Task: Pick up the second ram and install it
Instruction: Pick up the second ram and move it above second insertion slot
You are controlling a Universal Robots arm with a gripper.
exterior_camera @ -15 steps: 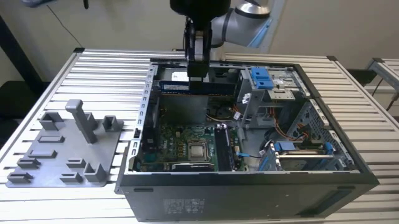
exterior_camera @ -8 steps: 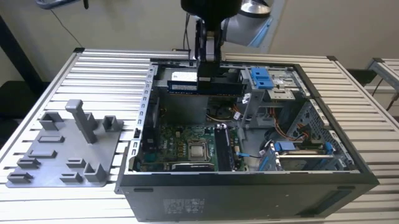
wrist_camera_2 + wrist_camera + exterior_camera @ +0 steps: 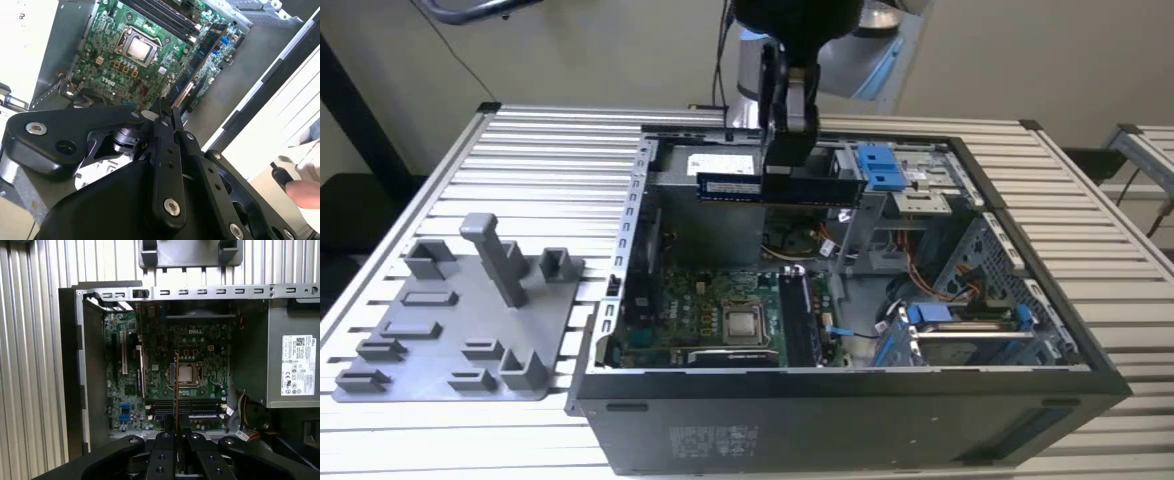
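Soft, even room light comes from overhead in the exterior view. The slatted table (image 3: 547,130) reads pale and bright to me, while the inside of the computer case (image 3: 854,400) sinks into shadow. In the second wrist view the table (image 3: 292,120) burns out white. In the first wrist view the second ram (image 3: 176,390) catches a coppery glint above the dim motherboard (image 3: 165,385).

a ribbed metal table (image 3: 547,150) stands before a pale wall (image 3: 587,50).

The ribbed metal desk (image 3: 547,150) is carrying an open computer case (image 3: 854,425) and, just beside it toward the exterior view's left, a gray fixture plate (image 3: 447,352).
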